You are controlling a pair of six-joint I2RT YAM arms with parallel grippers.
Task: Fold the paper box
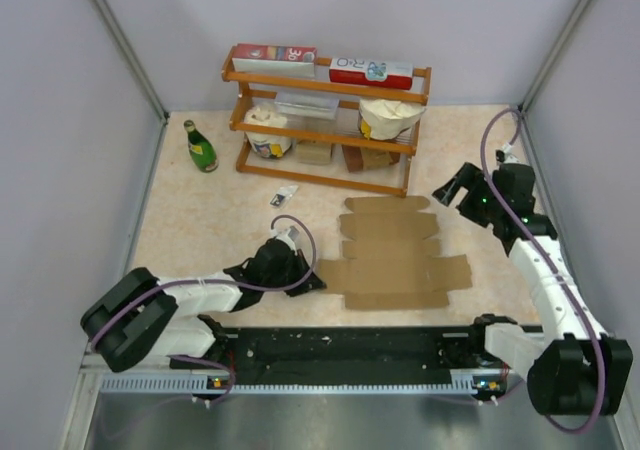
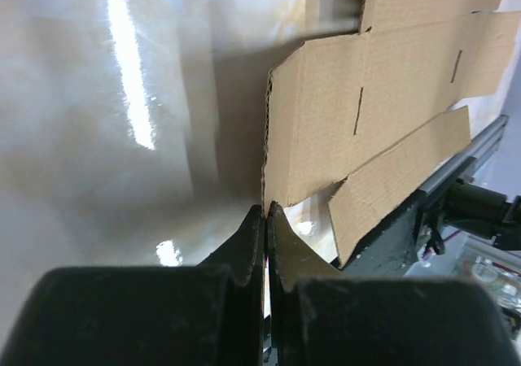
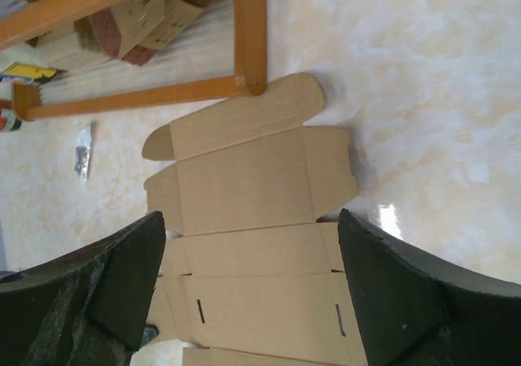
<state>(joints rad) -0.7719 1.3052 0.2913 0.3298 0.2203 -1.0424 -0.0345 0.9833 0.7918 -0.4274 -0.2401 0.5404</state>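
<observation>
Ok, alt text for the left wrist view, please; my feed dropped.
The left gripper, jaws shut, sits at the near corner of the paper box, which lies as a flat, unfolded sheet with slots showing. Glossy beige table fills the left of the frame.

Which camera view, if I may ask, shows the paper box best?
The top external view: the whole flat paper box shows. The right wrist view cuts off its near part; the left wrist view catches only one end.

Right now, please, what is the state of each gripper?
Left gripper: closed, tips at the paper box edge; a pinch cannot be told.
Right gripper: open, holding nothing.
</observation>
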